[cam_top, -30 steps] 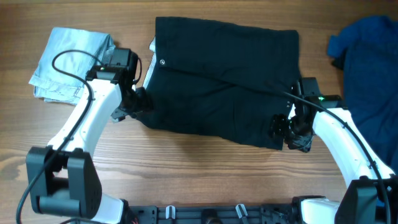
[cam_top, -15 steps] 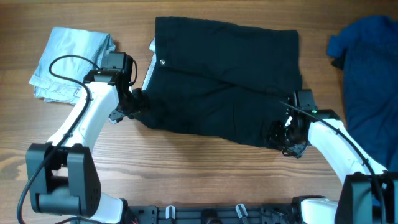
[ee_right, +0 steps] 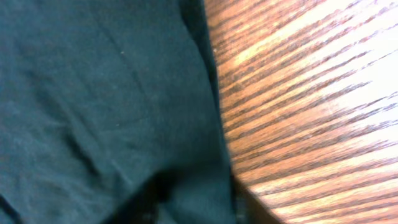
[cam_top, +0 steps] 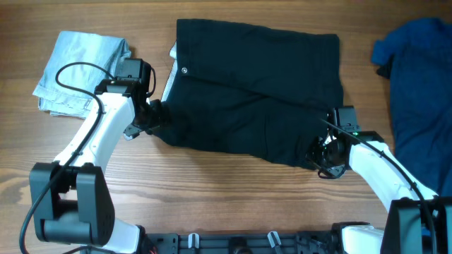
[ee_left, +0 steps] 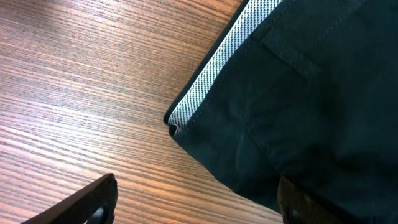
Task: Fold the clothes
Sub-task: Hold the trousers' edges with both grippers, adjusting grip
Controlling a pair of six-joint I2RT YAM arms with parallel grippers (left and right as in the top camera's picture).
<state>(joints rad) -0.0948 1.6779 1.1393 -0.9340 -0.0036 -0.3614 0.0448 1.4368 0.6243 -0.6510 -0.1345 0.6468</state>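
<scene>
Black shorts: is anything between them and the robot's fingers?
Nothing visible. The left fingers sit at the black shorts by the waistband, the right fingers at the lower hem; the denim piece and royal-blue garment lie well aside.

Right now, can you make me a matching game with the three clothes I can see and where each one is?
Things:
1. black shorts
2. pale blue denim piece
3. royal-blue garment

Places:
A. right side, partly out of the picture
B. left side
C. in the middle

Pairs: 1-C, 2-B, 3-A
</scene>
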